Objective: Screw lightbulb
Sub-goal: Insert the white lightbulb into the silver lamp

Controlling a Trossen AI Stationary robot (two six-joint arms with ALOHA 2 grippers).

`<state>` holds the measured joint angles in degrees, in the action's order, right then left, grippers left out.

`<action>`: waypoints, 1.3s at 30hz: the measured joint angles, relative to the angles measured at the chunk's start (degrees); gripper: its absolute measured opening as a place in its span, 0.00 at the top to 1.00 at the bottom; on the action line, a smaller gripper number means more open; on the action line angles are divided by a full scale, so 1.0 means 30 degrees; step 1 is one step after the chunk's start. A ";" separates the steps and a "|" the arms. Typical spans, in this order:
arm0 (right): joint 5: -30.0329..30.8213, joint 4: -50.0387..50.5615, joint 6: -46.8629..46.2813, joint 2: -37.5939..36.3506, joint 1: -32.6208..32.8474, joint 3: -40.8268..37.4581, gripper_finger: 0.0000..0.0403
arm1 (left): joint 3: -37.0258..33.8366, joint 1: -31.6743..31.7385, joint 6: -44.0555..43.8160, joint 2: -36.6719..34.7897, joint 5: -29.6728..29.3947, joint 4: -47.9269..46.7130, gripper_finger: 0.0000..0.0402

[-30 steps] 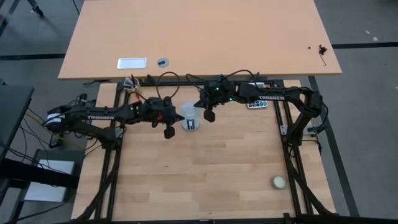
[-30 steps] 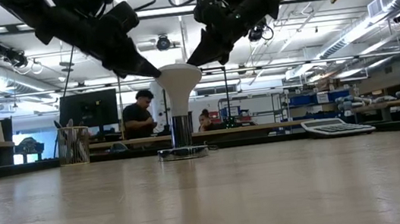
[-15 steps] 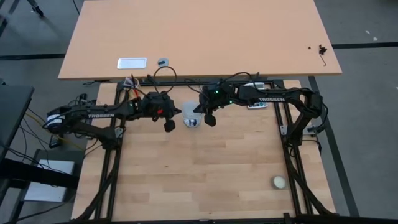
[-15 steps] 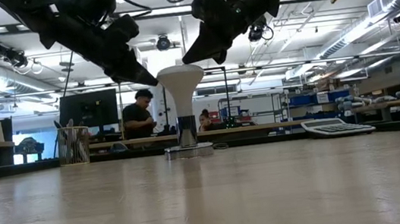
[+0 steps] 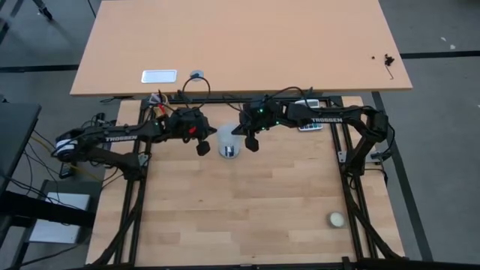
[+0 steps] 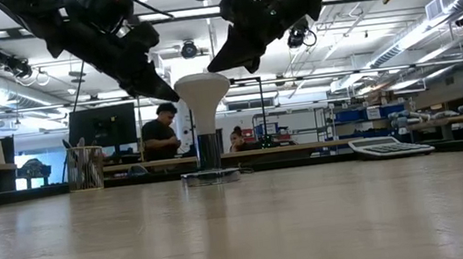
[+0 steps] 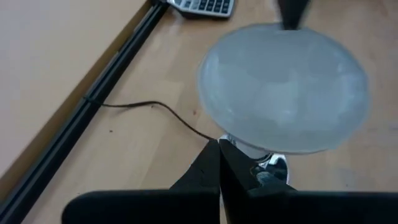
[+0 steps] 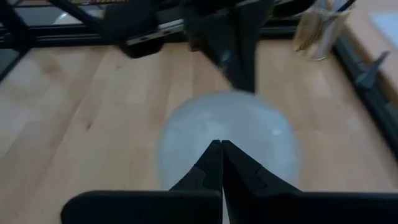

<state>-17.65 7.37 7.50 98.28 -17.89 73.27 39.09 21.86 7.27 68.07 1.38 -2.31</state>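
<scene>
Between the two tools, at the far middle of the tabletop (image 5: 247, 210), the bulb (image 6: 202, 93) is seen standing upright, dome up and screw base down in the socket (image 6: 211, 176), so its long axis is vertical. The left tool (image 6: 169, 93) is pressed together and sits just beside the dome on one side, touching or nearly so; the right tool (image 6: 217, 67), also pressed together, is held just above the dome's other edge. Nothing is pinched by either. Both are judged about equally near. Any turning would have to be made about that vertical axis, with the bulb reached from above or from the side.
</scene>
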 joint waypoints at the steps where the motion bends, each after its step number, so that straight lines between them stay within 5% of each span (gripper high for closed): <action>1: 0.0205 -0.0034 0.0066 0.0000 -0.0007 0.0135 0.98 | 0.0000 -0.0030 0.0000 -0.0060 0.0018 0.0022 1.00; 14: 0.1038 -0.0321 0.0930 0.0522 -0.0386 0.0576 0.98 | 0.0001 -0.0115 0.0000 -0.2161 0.0292 -0.0210 1.00; 22: 0.1080 -0.0399 0.1063 0.0670 -0.0369 0.0576 0.98 | 0.0007 -0.1840 0.0011 -0.2542 0.3493 0.0471 1.00; 39: 0.1080 0.0477 0.1019 0.0634 -0.0364 0.0612 0.98 | 0.0000 -0.3065 -0.0044 0.0213 0.1358 0.1378 1.00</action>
<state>-14.41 8.80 10.56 100.18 -18.98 75.11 39.09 12.67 7.13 68.71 5.45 1.82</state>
